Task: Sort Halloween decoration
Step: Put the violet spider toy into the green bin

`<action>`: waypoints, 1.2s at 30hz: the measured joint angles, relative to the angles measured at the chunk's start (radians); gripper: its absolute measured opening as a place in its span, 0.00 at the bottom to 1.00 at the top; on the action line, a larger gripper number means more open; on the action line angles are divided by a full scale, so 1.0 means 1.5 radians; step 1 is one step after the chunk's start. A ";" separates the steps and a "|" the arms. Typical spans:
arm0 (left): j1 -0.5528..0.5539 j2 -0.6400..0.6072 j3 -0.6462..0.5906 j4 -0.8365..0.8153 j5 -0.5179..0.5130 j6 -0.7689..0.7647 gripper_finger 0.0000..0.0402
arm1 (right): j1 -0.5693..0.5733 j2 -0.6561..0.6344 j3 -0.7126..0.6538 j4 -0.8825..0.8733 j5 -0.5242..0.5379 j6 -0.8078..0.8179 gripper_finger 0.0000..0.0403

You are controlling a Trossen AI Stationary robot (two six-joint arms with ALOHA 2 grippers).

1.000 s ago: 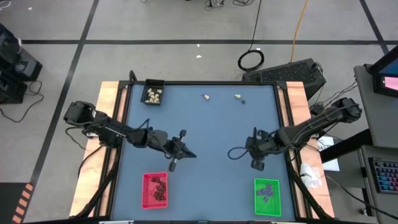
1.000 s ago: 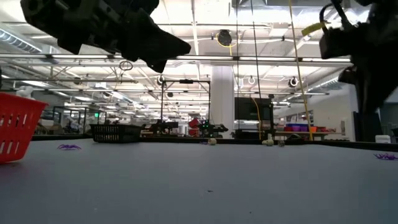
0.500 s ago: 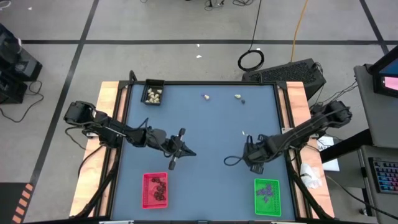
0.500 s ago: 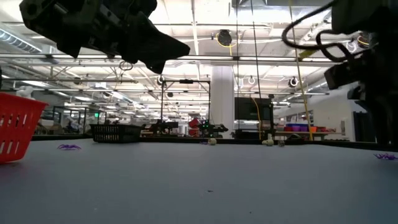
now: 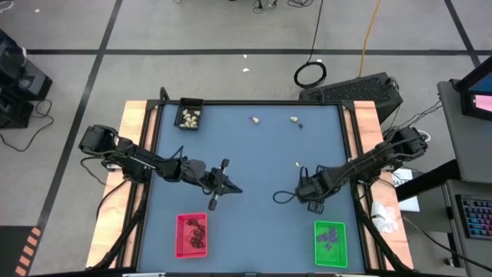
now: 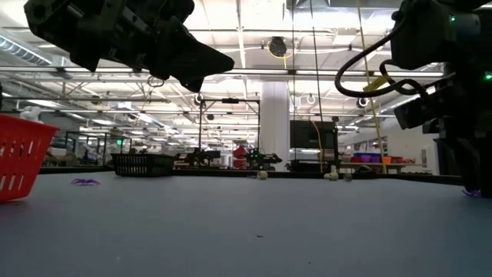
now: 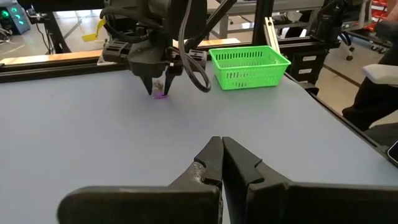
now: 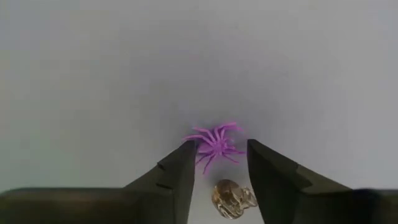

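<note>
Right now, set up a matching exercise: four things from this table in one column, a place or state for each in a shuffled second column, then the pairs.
1. red slotted plastic tray
2. green slotted plastic tray
3. flat purple plastic spider
4. left pincer

A. shut, raised over the table
B. between the right pincer's open fingers
C. near right corner
D. near left side

Pairs: 1-D, 2-C, 3-B, 4-A

The right gripper points at the grey table, its two dark fingers spread apart. A purple spider lies flat on the table between the fingertips. A small glossy brownish lump sits between the fingers, nearer the wrist.
</note>
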 joint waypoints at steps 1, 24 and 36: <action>0.000 0.000 0.000 0.000 0.000 0.000 0.00 | -0.002 0.000 0.000 0.002 -0.002 -0.003 0.32; -0.001 0.000 0.000 0.000 0.000 -0.004 0.00 | -0.007 -0.033 0.026 0.047 -0.024 -0.038 0.00; -0.001 0.000 0.000 -0.004 0.000 -0.004 0.00 | 0.038 -0.032 0.043 0.062 -0.019 -0.012 0.03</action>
